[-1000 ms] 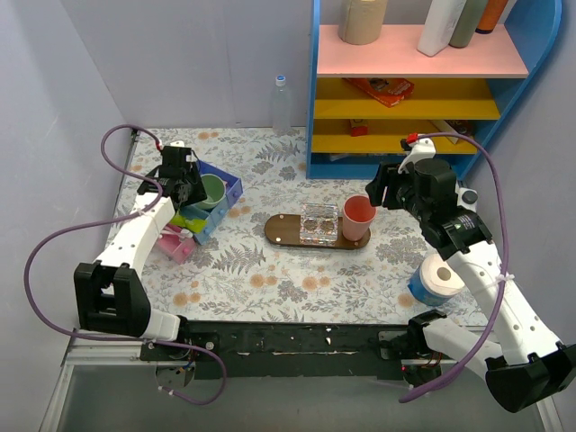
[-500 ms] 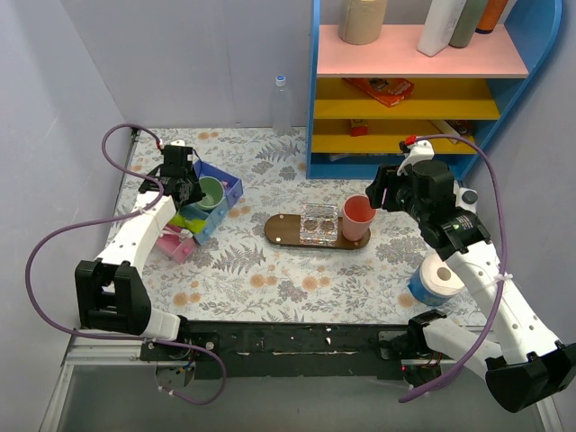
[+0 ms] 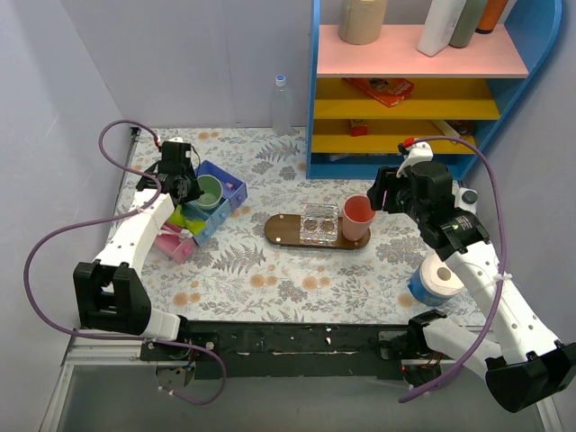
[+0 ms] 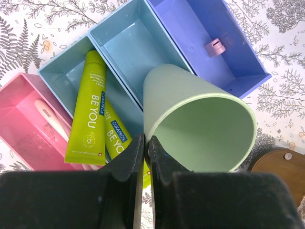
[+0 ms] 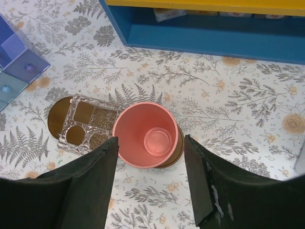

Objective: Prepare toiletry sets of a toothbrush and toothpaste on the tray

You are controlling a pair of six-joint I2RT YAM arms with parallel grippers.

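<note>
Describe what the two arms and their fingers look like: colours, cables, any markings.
Both arms have white shells with black joints and black bases. The left arm trails a long looping purple cable; the right arm carries a matching cable plus a small red-and-white fitting near its wrist. The left gripper and right gripper have broad matte black fingers; no markings show.

The left hand [image 4: 147, 144] is now closed. Its fingers [image 4: 128, 160], spread a second ago, stand almost together, with the wall of the green cup [image 4: 200, 124] pinched between them at the rim. Seen from above, that hand has stayed in place, over the organiser [image 3: 227, 205]. The cup has shifted slightly. The purple cable [image 3: 54, 238] looping off the left arm arches a touch higher.
</note>
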